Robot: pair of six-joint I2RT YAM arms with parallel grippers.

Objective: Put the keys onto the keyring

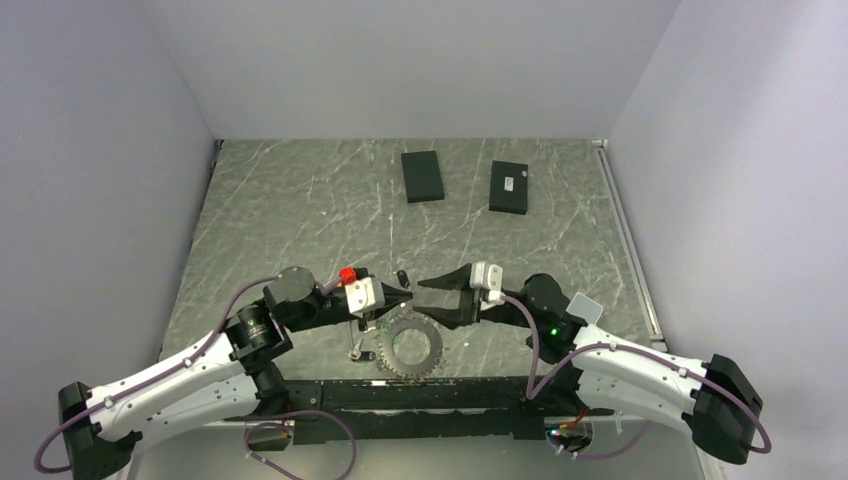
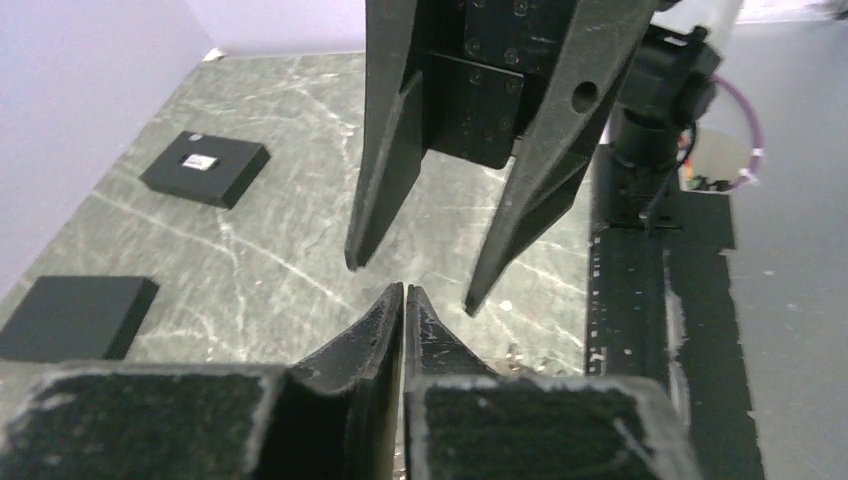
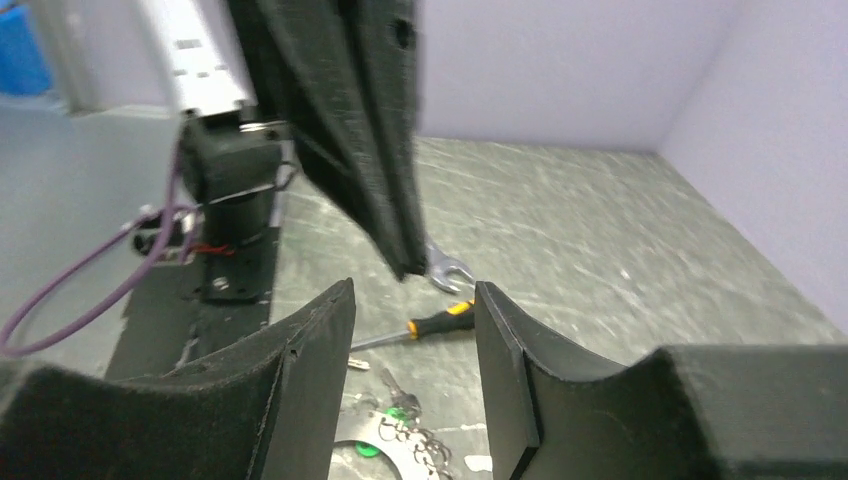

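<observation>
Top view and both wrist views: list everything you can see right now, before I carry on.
table: one, grey marbled, under everything
boxes: two, black, flat on the far side, one plain, one with a white label
keyring: one, grey with a green tag, near edge, just below the hands
keys: small, black-headed, one just beyond the hands, more by the keyring, count unclear
screwdriver: one, black and yellow, lying beside the keyring
wrench: one seen, silver, past the screwdriver
left hand: one, black, shut, tip pointing at the right hand
right hand: one, black, open, facing the left hand's tip
</observation>
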